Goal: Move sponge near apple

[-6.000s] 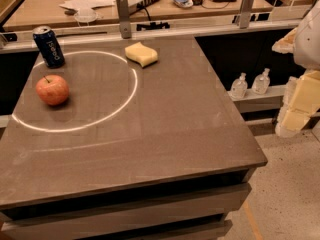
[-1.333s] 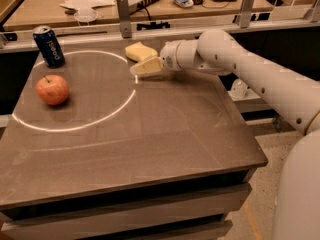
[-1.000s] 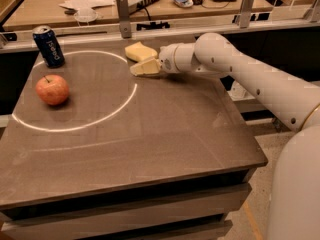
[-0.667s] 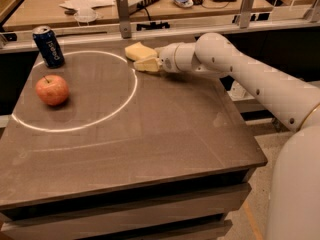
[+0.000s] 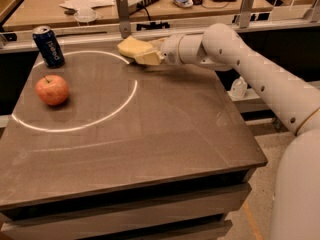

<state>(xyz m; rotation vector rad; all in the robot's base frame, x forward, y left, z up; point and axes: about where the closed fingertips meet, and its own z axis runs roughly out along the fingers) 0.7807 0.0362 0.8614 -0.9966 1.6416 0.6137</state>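
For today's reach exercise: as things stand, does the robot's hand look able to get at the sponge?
Yes: the hand is already holding the sponge by the far edge of the table.

The sponge [image 5: 130,46], a pale yellow foam slab with rounded, wavy edges, is held in the gripper just above the far edge of the desk [image 5: 170,134], about midway along it. The gripper [image 5: 149,57] is holding it by its right side, reaching in from the desk's right edge. The apple [image 5: 52,89], round and red-orange with yellowish patches and a short dark stem pointing up, is standing upright near the left edge, toward the far left corner, well apart from the sponge and nearer the front.
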